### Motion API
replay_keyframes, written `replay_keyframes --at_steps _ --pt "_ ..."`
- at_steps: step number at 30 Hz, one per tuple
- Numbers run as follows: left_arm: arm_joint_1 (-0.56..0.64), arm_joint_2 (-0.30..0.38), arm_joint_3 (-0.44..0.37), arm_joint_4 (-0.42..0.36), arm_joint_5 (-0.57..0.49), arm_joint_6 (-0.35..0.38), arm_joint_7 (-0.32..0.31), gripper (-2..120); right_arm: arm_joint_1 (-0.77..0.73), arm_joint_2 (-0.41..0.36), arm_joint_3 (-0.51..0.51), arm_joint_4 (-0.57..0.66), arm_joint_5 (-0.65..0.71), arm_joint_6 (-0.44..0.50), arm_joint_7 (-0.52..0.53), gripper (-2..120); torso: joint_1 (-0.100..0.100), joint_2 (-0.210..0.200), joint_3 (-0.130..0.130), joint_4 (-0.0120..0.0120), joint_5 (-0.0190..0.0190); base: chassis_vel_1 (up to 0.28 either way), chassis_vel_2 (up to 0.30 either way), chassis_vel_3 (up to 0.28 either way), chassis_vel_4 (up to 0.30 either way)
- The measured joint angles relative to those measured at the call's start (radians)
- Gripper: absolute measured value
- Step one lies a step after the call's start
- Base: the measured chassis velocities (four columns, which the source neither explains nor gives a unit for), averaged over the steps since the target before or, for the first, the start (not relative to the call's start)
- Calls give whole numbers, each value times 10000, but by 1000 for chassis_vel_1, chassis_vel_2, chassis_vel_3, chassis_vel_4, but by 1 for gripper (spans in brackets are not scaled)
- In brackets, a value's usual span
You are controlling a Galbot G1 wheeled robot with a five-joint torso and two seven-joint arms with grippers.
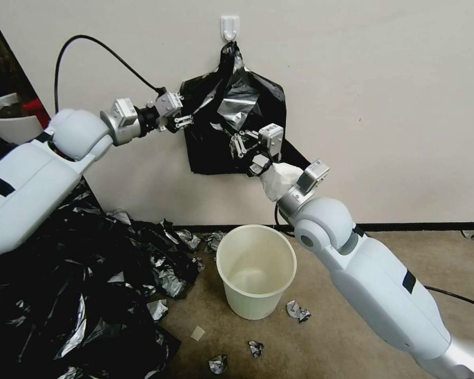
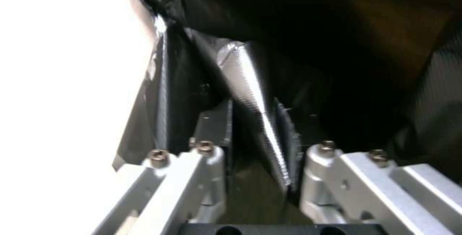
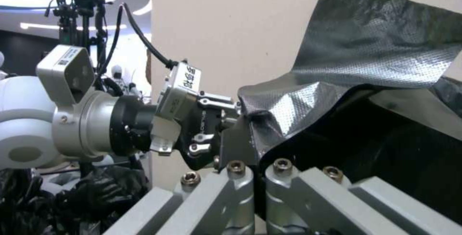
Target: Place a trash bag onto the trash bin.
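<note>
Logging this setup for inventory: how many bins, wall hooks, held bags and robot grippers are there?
Small round cream-white plastic trash bin: 1
White wall hook: 1
Thin glossy black plastic trash bag, pinched in the right gripper's fingers: 1
Grippers: 2, the left gripper and the right gripper
Total: 5

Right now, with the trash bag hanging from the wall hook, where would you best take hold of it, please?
Probably by its side edges. The trash bag hangs from the hook, its film gathered there. The left gripper has a fold at the left edge; the right gripper pinches film lower right, above the trash bin.
</note>
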Motion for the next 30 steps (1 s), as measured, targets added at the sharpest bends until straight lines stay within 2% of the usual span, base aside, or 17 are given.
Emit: replay_keyframes --at_steps 1,4,7,10,12,13,16,17,20,21,24,25,30 --pt "0 0 0 0 0 0 0 21 0 0 0 0 0 0 0 0 0 0 0 0 0 0 0 0 0" --pt "457 141 -314 -294 -208 252 -320 5 -111 -35 51 3 6 36 6 0 0 0 0 1 0 0 0 0 0" --pt "873 245 -646 -526 -310 354 -546 0 -214 -72 63 47 32 130 19 0 0 0 0 1 0 0 0 0 0" --pt "1418 387 -1068 -877 -518 427 -885 0 -382 -117 87 108 160 332 33 0 0 0 0 1 0 0 0 0 0" --pt "2111 561 -1643 -1353 -918 436 -1311 0 -600 -167 113 230 482 616 47 0 0 0 -1 1 0 0 0 0 0" --pt "2111 561 -1643 -1353 -918 436 -1311 0 -600 -167 113 230 482 616 47 0 0 0 -1 1 0 0 0 0 0" --pt "3515 747 -2767 -2416 -2086 399 -2185 0 -1135 -227 203 525 961 1093 54 0 0 0 -1 1 1 0 0 0 0" --pt "3515 747 -2767 -2416 -2086 399 -2185 0 -1135 -227 203 525 961 1093 54 0 0 0 -1 1 1 0 0 0 0" --pt "5142 804 -3695 -3412 -2956 167 -2913 0 -1921 -341 394 916 1180 1501 58 0 0 0 -1 3 -4 0 0 0 0" --pt "5142 804 -3695 -3412 -2956 167 -2913 0 -1921 -341 394 916 1180 1501 58 0 0 0 -1 3 -4 0 0 0 0" --pt "6475 663 -4604 -4091 -3142 -107 -3313 0 -2776 -362 592 1278 1175 1768 56 0 0 0 -1 1 -1 0 0 0 0" --pt "6475 663 -4604 -4091 -3142 -107 -3313 0 -2776 -362 592 1278 1175 1768 56 0 0 0 -1 1 -1 0 0 0 0" --pt "7846 294 -5797 -4872 -3315 -144 -3486 0 -3996 -316 883 1831 906 2233 7 0 -1 0 -2 0 2 0 0 0 0"
